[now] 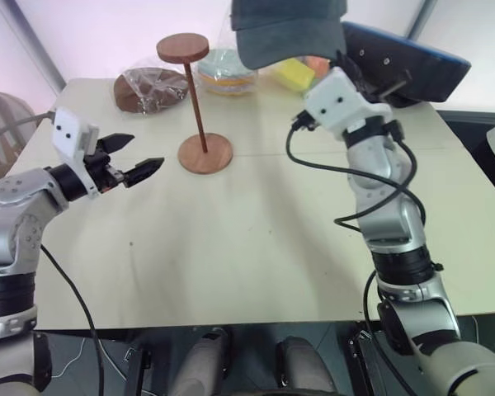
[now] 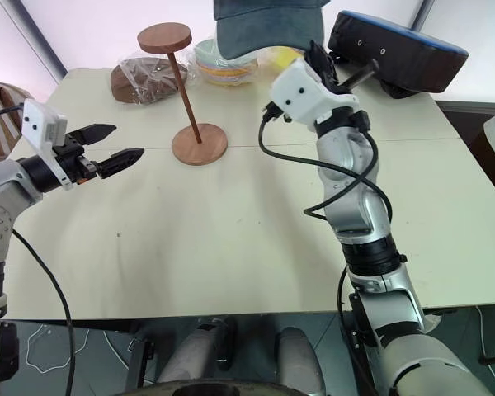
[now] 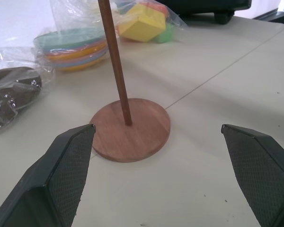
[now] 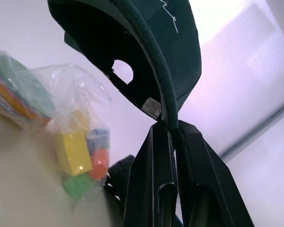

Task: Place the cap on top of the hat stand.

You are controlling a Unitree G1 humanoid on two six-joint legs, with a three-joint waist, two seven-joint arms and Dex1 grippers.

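While clamped on the cap's (image 1: pixel 287 31) brim, right gripper (image 4: pixel 173 130) up at one o'clock of the stand (image 1: pixel 196 103), cap clear of the table (image 1: pixel 256 247). Left gripper (image 1: pixel 137 157) at nine o'clock of the stand's base, fingers apart, empty.

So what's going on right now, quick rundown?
Right claw shut on cap, held high beside hat stand. Left claw open, empty, near the stand's base. Top disc bare, nothing blocking it.
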